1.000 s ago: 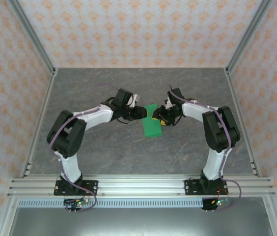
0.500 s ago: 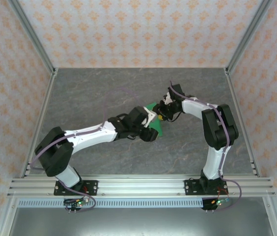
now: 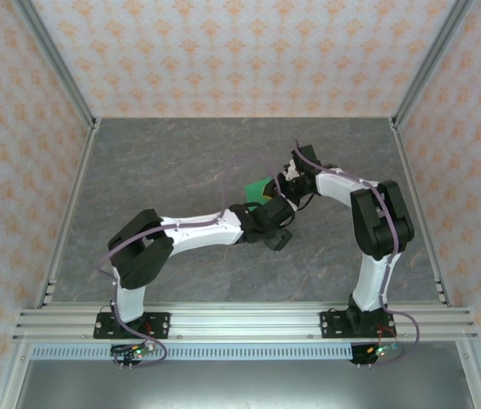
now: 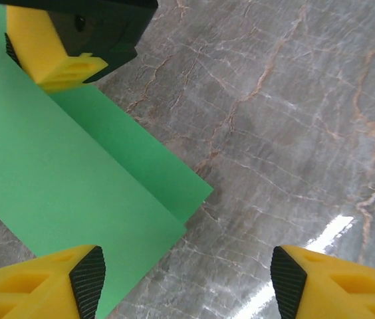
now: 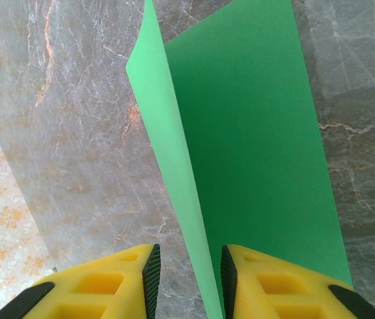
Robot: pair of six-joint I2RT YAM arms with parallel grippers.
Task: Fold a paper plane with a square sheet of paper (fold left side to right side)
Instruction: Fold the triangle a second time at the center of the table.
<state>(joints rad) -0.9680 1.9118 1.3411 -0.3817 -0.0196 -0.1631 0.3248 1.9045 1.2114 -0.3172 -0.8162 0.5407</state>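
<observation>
One folded sheet [image 5: 254, 133] (right end effector [image 5: 189, 266] astride)

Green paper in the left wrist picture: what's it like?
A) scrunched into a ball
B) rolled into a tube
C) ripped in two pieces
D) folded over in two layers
D: the green paper lies on the table as two layers, with one straight edge sitting a little offset from the other near the corner.
</observation>
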